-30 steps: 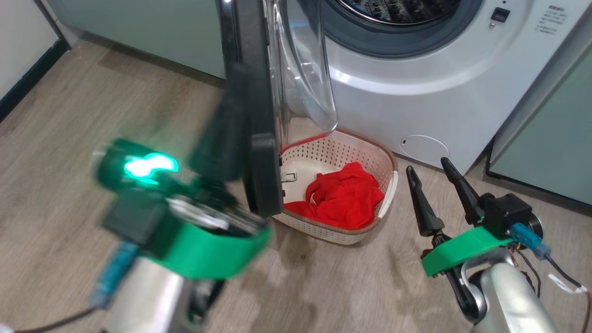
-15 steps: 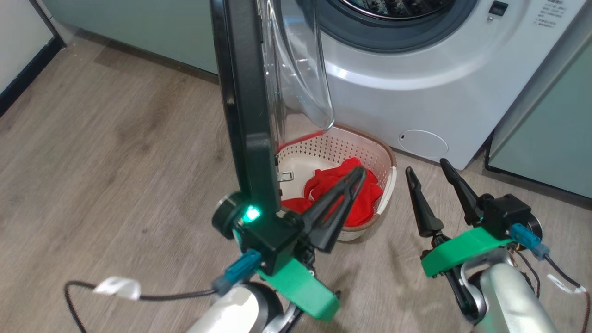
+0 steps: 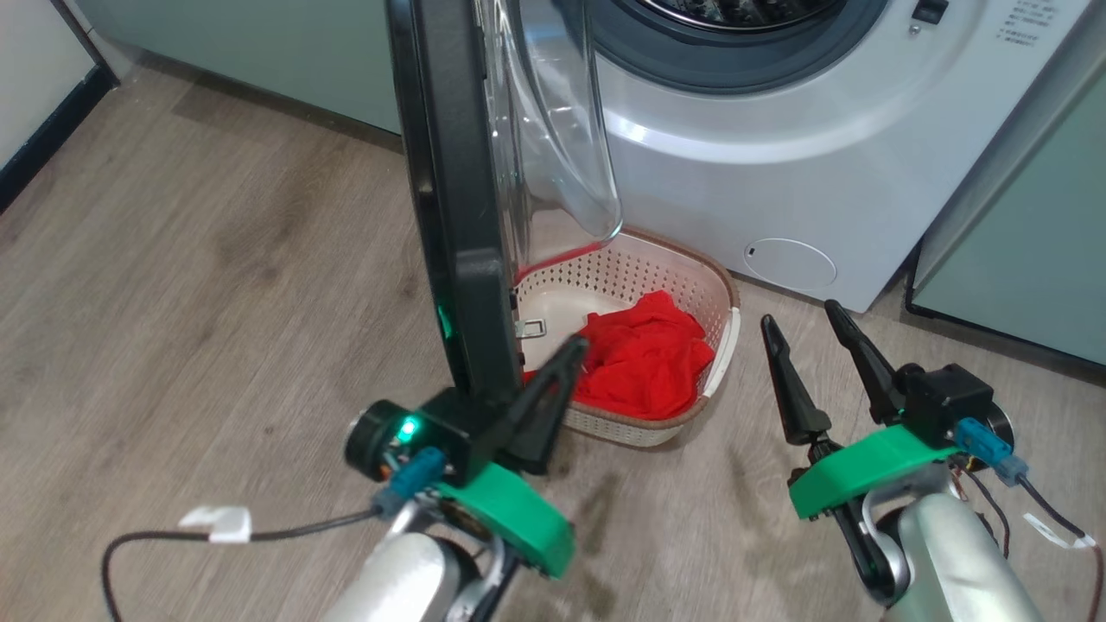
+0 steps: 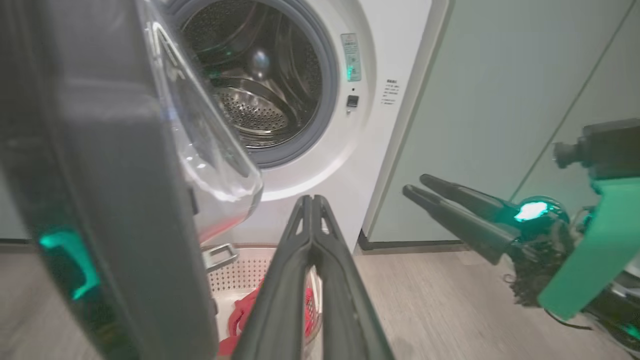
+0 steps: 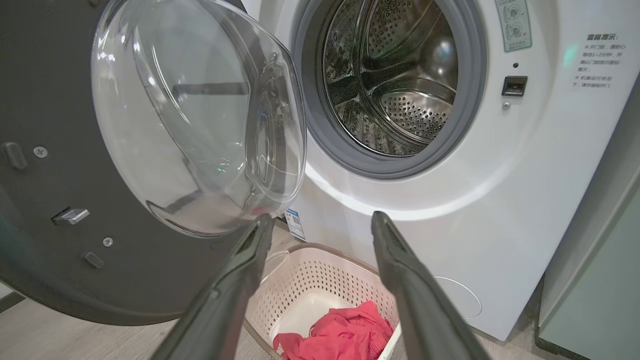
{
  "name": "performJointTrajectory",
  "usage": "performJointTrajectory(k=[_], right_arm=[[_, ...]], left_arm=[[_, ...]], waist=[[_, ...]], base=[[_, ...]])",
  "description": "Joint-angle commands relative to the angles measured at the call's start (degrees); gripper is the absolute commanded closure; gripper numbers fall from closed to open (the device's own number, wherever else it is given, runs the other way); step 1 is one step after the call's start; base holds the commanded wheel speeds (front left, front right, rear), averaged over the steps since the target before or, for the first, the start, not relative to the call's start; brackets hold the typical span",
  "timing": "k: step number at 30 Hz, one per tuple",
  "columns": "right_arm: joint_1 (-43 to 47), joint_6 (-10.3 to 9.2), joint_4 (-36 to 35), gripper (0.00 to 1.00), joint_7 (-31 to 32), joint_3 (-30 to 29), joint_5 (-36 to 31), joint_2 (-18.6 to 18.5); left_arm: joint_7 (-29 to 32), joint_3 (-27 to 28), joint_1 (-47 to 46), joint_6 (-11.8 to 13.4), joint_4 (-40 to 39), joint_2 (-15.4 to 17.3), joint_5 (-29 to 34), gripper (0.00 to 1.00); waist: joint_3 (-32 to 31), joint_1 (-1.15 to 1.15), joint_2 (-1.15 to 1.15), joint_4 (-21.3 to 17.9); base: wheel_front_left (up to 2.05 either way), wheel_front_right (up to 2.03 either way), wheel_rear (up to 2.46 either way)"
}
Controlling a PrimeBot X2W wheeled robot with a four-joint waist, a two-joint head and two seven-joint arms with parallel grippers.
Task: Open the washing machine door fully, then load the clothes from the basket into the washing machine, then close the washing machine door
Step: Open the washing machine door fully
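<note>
The washing machine (image 3: 778, 173) stands with its drum (image 5: 400, 75) exposed. The washing machine door (image 3: 449, 216) juts out toward me, edge-on, its clear glass bowl (image 5: 200, 115) facing right. Below it on the floor sits the basket (image 3: 724, 298) with the red clothes (image 3: 644, 354) inside. My left gripper (image 3: 575, 345) is shut and empty, just under the door's lower edge, its tips at the basket's near-left side. My right gripper (image 3: 799, 315) is open and empty, on the right of the basket, pointing at the machine. The left wrist view shows shut fingers (image 4: 311, 200) above the clothes (image 4: 240, 315).
Pale green cabinets (image 3: 1020, 259) flank the machine on the right and another runs behind the door at the left (image 3: 259, 52). A round flap (image 3: 791, 263) sits low on the machine's front. Wood floor (image 3: 216, 259) stretches to the left. A cable (image 3: 216, 527) trails from my left wrist.
My left arm swung from the door's outer left side round under its lower edge toward the basket, then drew back a little. The right arm stayed put. The head view shifted slightly.
</note>
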Motion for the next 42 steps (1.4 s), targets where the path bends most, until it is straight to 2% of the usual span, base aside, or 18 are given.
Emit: performJointTrajectory(k=[1,12,24,42], right_arm=[[-2.7,0.0,-1.5,0.0,0.0,1.3,0.3,0.5],[-3.2,0.0,-0.9,0.0,-0.2,1.5,0.5,0.5],[-3.3,0.0,-0.7,0.0,-0.2,1.1,0.5,0.5],[-4.1,0.0,-1.0,0.0,0.5,1.2,-0.2,0.5]], left_arm=[[-1.0,3.1,-2.4,0.8,-0.6,0.6,-0.3,1.0],[-2.3,6.2,-3.7,2.2,3.0,1.6,-1.4,1.0],[-3.0,8.4,-1.9,4.2,2.9,2.1,-3.1,1.0],[-4.7,17.0,1.4,8.6,4.0,5.8,-6.9,1.0]], waist=[[0.0,0.0,0.0,-0.1],[0.2,0.0,0.0,-0.5],[0.2,0.0,0.0,0.6],[0.2,0.0,0.0,2.2]], base=[[0.0,0.0,0.0],[0.0,0.0,0.0],[0.0,0.0,0.0],[0.0,0.0,0.0]])
